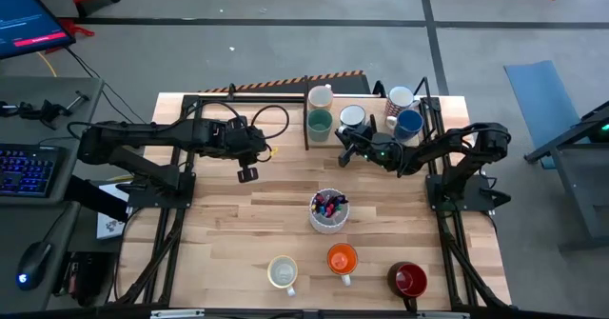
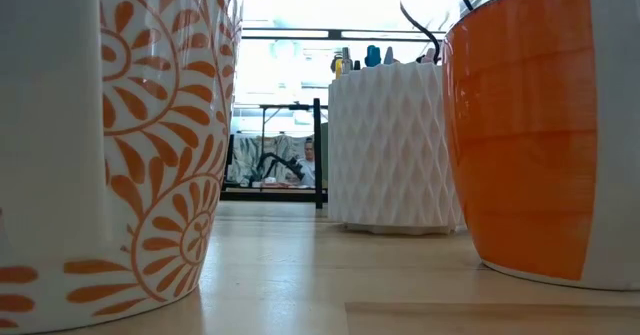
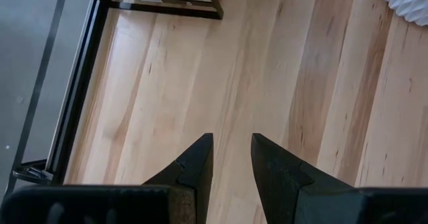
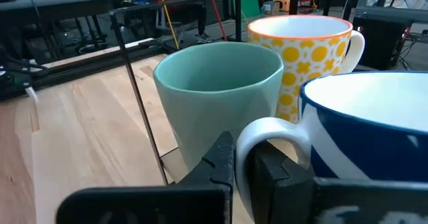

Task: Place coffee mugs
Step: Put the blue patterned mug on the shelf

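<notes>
My right gripper (image 1: pixel 350 138) is shut on a blue mug with a white inside (image 1: pixel 353 116) (image 4: pixel 364 127) at the far side of the table. Right beside it stand a teal mug (image 4: pixel 217 97) (image 1: pixel 320 123) and a yellow-dotted mug (image 4: pixel 301 57). Farther right stand a patterned mug (image 1: pixel 402 98) and another blue mug (image 1: pixel 409 123). Along the near edge stand an orange-patterned cream mug (image 1: pixel 283 272) (image 2: pixel 120 135), an orange mug (image 1: pixel 342 259) (image 2: pixel 530 125) and a dark red mug (image 1: pixel 407 280). My left gripper (image 1: pixel 247 173) (image 3: pixel 231 158) hangs open above bare wood. My right gripper pinches the blue mug's white handle (image 4: pixel 267 132) between its two fingers, the loop arching over the fingertips. The fingers come in about level, from the table's near right side. The mug stands upright; whether its base rests on the wood does not show.
A white pen cup (image 1: pixel 328 209) (image 2: pixel 395 145) stands mid-table between the far mugs and the near ones. A thin black frame (image 1: pixel 306 119) (image 4: pixel 137 97) borders the far mugs on their left. Bare wood lies under and around my left gripper.
</notes>
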{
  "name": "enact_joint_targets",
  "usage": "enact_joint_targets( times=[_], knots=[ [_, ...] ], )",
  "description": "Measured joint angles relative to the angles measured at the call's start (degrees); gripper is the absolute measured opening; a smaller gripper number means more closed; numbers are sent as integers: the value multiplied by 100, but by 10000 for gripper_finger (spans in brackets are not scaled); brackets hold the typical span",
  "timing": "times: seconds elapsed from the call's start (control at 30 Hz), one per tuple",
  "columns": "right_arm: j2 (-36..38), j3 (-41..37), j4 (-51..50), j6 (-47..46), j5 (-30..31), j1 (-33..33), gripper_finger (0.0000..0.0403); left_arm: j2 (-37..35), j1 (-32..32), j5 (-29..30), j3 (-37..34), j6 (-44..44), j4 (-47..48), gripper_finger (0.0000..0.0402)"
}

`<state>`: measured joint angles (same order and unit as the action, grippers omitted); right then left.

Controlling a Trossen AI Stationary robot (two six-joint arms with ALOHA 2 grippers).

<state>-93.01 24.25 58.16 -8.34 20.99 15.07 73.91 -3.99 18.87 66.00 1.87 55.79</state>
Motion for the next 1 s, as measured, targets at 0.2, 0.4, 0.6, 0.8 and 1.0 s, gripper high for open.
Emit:
enact_joint_targets(
  times=[0.2,0.4,0.6,0.8,1.0],
  knots=[
    [-2,0,-3,66,-10,0,0,0,0,-2,0,0,2,90],
    [-2,0,-5,83,-17,3,1,0,0,-4,0,2,2,90],
    [-4,0,-1,127,-22,9,1,0,0,-7,0,2,4,90],
    [-7,-2,82,57,-377,228,1,0,0,-7,0,2,4,90],
    [-11,-2,208,1,-811,420,1,0,0,-7,0,2,4,90]
  ],
)
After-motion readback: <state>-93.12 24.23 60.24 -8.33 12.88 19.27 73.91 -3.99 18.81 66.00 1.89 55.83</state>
